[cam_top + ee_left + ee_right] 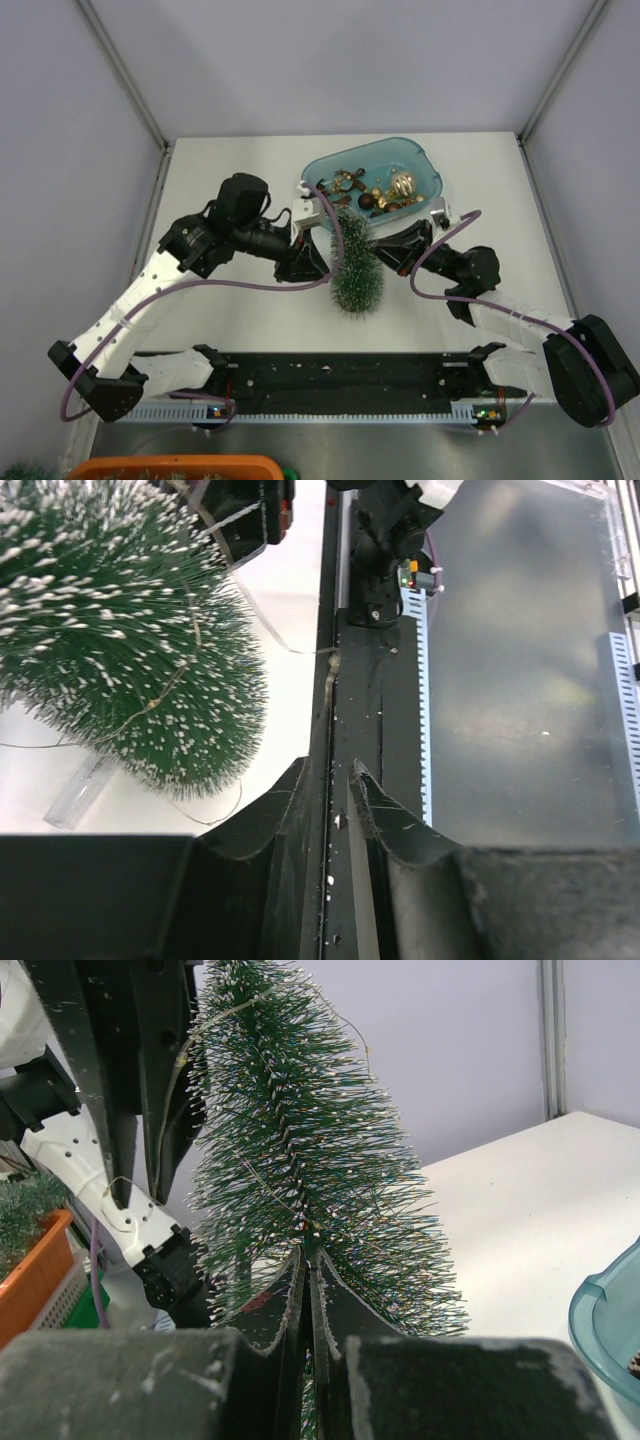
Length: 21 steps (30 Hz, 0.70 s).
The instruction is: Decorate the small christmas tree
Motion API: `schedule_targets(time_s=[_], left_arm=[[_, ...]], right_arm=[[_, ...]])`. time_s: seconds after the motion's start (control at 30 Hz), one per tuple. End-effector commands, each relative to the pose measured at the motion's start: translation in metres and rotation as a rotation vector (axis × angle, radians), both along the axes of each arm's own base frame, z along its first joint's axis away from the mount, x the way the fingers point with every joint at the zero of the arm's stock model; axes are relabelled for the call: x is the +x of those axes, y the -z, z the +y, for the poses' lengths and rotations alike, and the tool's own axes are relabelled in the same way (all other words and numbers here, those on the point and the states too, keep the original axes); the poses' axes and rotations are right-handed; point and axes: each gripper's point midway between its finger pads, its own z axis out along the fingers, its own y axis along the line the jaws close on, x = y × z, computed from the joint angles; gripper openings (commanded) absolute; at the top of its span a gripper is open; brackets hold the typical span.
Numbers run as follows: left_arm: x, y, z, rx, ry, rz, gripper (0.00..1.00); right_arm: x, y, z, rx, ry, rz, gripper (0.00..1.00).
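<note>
Two arms reach in from either side of the small christmas tree (357, 265). It stands upright near the middle of the white table (230, 320), just on the near side of a blue tray (425, 165) holding gold and brown ornaments (385, 190). From above, the left gripper (322, 262) sits close against the tree's left flank and the right gripper (388, 248) against its right. An orange bin (175, 466) peeks in at the bottom edge.

Through the left wrist camera the tree fills the upper left, with a thin wire (160, 695) draped over its frosted bristles. The left fingers (375, 800) stand a narrow gap apart, beside the tree and not touching it. I cannot tell whether any strand runs between them.

From the right wrist camera the tree rises straight ahead. The right fingers (335, 1305) are pressed together, their tips at the bristles of the tree's upper half. Whether they pinch anything is hidden. The left gripper's dark fingers hang just left of the tree.
</note>
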Motion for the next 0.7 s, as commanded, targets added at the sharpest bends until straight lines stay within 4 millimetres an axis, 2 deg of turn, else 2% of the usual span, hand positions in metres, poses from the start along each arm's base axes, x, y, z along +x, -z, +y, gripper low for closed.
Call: schedule_targets(time_s=[0.0, 0.1, 0.17, 0.37, 0.57, 0.67], left_arm=[[0.010, -0.017, -0.004, -0.029, -0.019, -0.087, 0.23], [0.009, -0.012, -0.006, -0.023, -0.018, -0.079, 0.14], [0.008, -0.007, -0.005, -0.017, -0.013, -0.077, 0.14], [0.004, -0.004, -0.003, -0.012, -0.011, -0.063, 0.24], [0.001, -0.009, -0.005, -0.029, 0.005, -0.066, 0.23], [0.005, -0.008, -0.002, -0.014, -0.020, -0.075, 0.32]], right_arm=[[-0.022, -0.045, -0.012, 0.113, -0.003, -0.238, 0.00], [-0.022, -0.046, -0.013, 0.116, -0.002, -0.240, 0.00], [-0.022, -0.046, -0.013, 0.116, -0.002, -0.242, 0.00], [-0.022, -0.046, -0.012, 0.117, -0.003, -0.240, 0.00], [-0.022, -0.046, -0.012, 0.119, -0.008, -0.238, 0.00], [-0.023, -0.045, -0.012, 0.118, -0.011, -0.235, 0.00]])
